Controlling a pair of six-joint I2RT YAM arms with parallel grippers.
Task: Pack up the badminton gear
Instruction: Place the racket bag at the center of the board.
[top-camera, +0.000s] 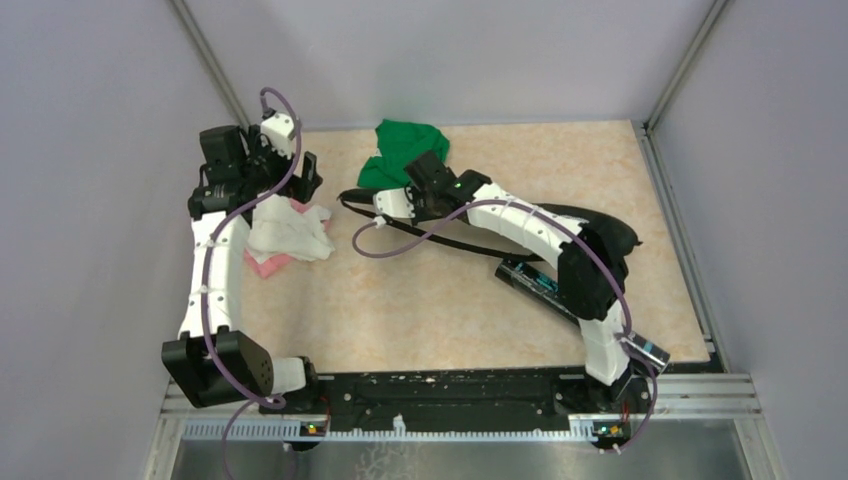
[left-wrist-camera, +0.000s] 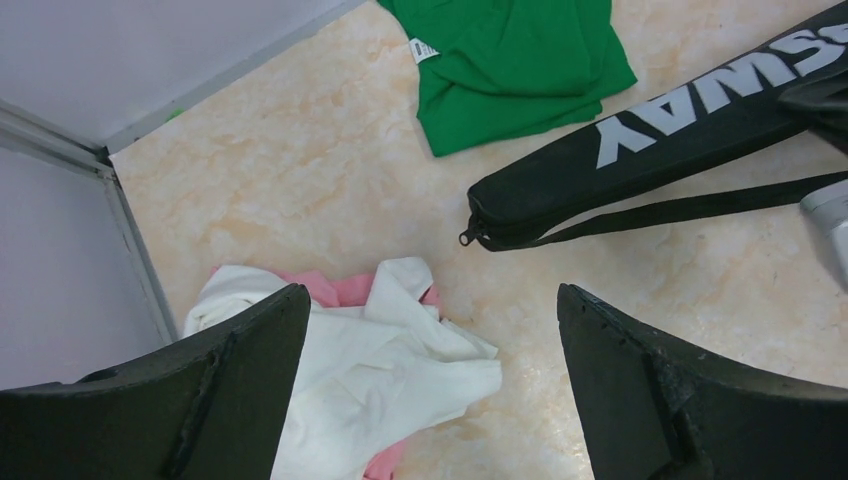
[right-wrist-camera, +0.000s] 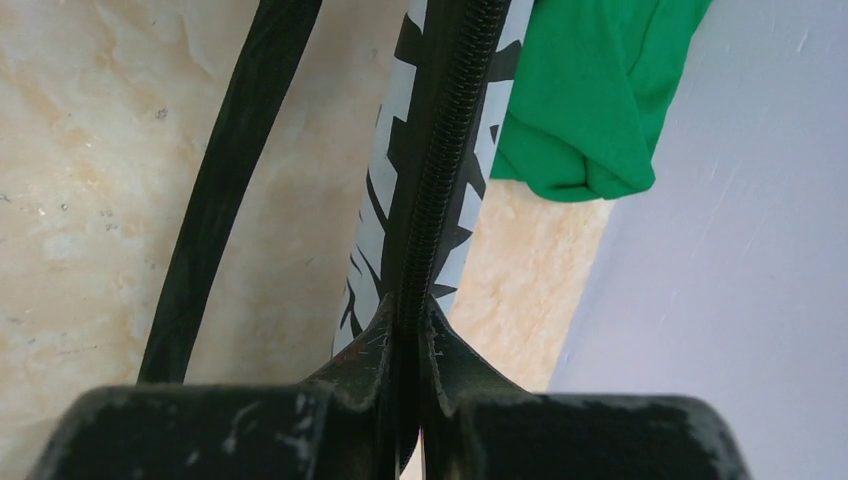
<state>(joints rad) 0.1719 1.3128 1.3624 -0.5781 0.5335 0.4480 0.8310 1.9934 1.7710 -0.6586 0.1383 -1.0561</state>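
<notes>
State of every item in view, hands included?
left hand: open, empty.
right hand: shut on racket bag zipper edge.
racket bag: zipper shut where visible, strap loose.
black tube: lying flat, outside the bag.
green cloth: crumpled.
white and pink cloths: crumpled heap.

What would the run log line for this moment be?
left gripper: open, over white cloth | right gripper: shut on racket bag zipper edge | tube: on table

bare table (top-camera: 400, 300) centre, cloths (top-camera: 285, 235) left, racket bag (left-wrist-camera: 650, 140), tube (top-camera: 525, 280) right
</notes>
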